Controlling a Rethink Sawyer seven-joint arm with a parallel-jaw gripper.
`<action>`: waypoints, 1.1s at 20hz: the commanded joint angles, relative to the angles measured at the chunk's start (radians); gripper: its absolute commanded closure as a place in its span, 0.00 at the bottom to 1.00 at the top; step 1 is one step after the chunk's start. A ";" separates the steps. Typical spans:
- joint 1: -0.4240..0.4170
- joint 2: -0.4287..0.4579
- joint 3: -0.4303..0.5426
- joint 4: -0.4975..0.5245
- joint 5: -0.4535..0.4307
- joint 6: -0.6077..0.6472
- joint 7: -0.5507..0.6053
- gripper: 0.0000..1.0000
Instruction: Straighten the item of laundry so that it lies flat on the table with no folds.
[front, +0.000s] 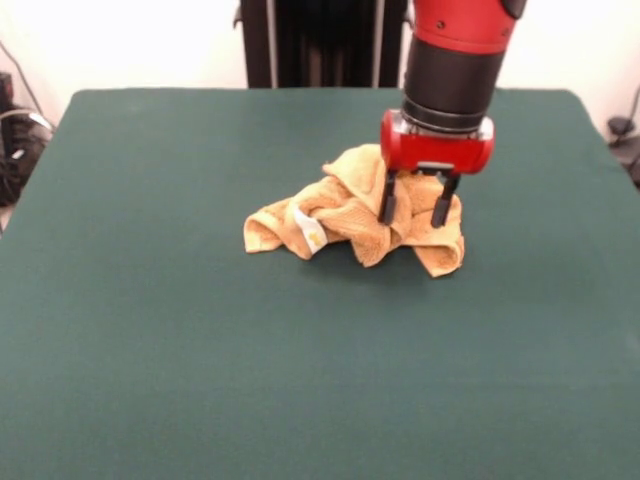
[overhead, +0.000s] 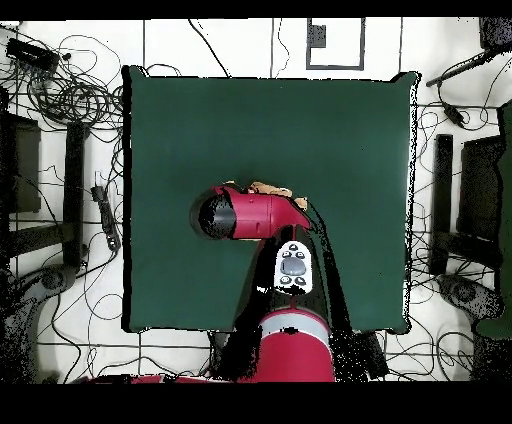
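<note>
The item of laundry (front: 345, 215), an orange-yellow terry towel, lies crumpled in a heap a little beyond the middle of the dark green table (front: 150, 350). A small white tag (front: 310, 232) shows on its left part. My gripper (front: 414, 215) is down on the right end of the heap, open, its two black fingers (front: 386, 203) straddling a raised fold of cloth. In the overhead view the red arm (overhead: 250, 215) covers the gripper and most of the towel; only a strip of the towel (overhead: 270, 188) peeks out past it on the table (overhead: 200, 120).
Cables and dark stands (overhead: 60, 100) crowd the floor on both sides of the table in the overhead view. The robot's black pedestal column (front: 320, 40) rises behind the far table edge.
</note>
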 joint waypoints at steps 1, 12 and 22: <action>-0.034 0.044 0.131 0.097 -0.069 -0.096 0.061 0.00; -0.094 0.091 0.129 0.150 -0.145 -0.205 0.093 0.00; -0.078 0.087 0.124 0.144 -0.127 -0.179 0.111 0.00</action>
